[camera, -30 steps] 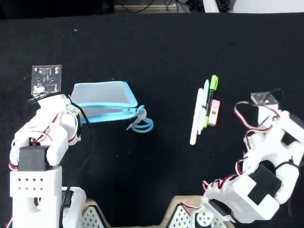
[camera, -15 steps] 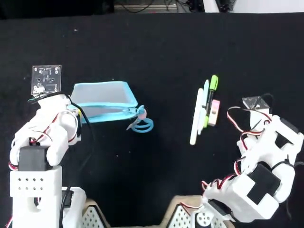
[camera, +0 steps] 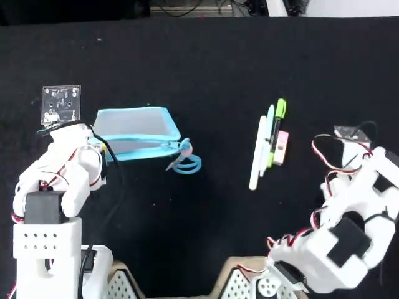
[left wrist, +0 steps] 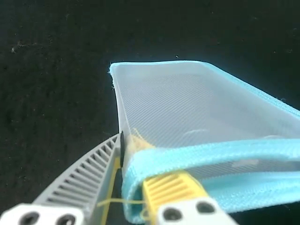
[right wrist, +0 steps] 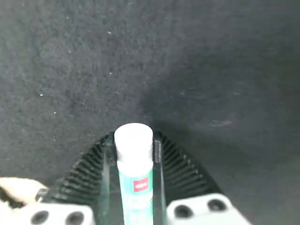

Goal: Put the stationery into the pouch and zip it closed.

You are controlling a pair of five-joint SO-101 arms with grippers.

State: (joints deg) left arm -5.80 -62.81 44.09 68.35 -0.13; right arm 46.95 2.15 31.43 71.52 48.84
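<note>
**A:** Left hand?

**B:** The left hand (left wrist: 129, 192) is clamped on the pouch (left wrist: 187, 122), at its corner. The teal fabric rim sits between a grey ribbed finger (left wrist: 89, 178) and a yellow ribbed one. The pouch is translucent white mesh with teal binding, rectangular, lying on the black felt-like counter (camera: 218, 62). There's a blue loop pull (camera: 187, 163) at the far end of the pouch from that hand.

**A:** Right?

**B:** The right hand (right wrist: 134, 140) is closed on a white-capped tube (right wrist: 134, 173). It's round, with a teal body and a red label, held between black ribbed fingers well off from the pouch, past the loose stationery.

**A:** Loose items?

**B:** They lie in a tight parallel row between the pouch and the right arm: white pen (camera: 257, 152), pale blue pen (camera: 268, 140), green highlighter (camera: 277, 128) and a small pink eraser block (camera: 281, 147).
</note>
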